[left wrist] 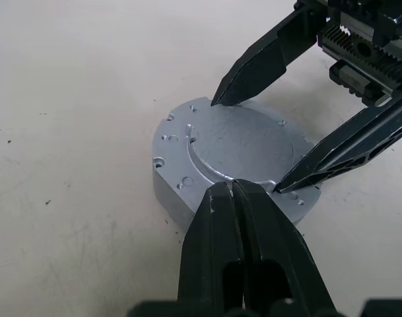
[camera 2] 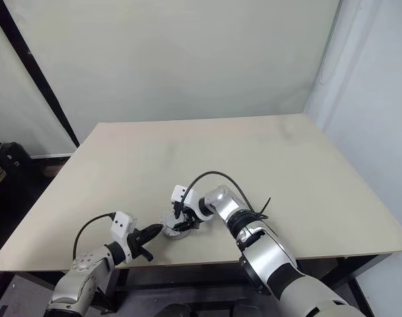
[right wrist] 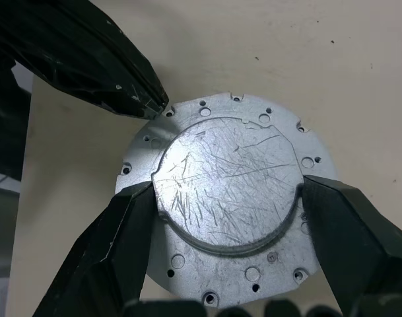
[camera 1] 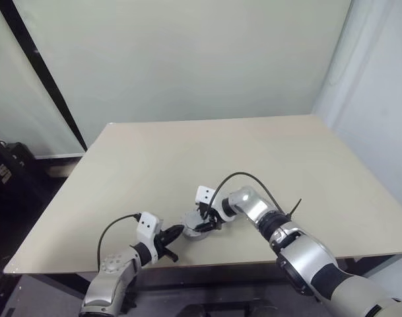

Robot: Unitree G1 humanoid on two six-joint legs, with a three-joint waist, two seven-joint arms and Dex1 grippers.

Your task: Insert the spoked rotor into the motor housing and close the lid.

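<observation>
Lid (right wrist: 228, 173) on housing (right wrist: 187, 290), on table (camera 1: 187, 152). Right gripper (right wrist: 224, 218) wide open, fingers (right wrist: 121, 238) flanking lid's raised disc, touching its edge. Left gripper (left wrist: 232, 188) fully closed, tips at housing rim. No readable writing.

Scratched matt silvery metal lid (right wrist: 227, 185), matt black plastic jaws, smooth pale matt table (camera 1: 187, 158)

A pale beige table (camera 1: 267, 158) carries a single round silvery metal assembly (left wrist: 237, 155), lying flat near the front edge. Its flange is ringed with small holes, and its raised scratched centre is possibly the lid (right wrist: 228, 188) seated on top
</observation>
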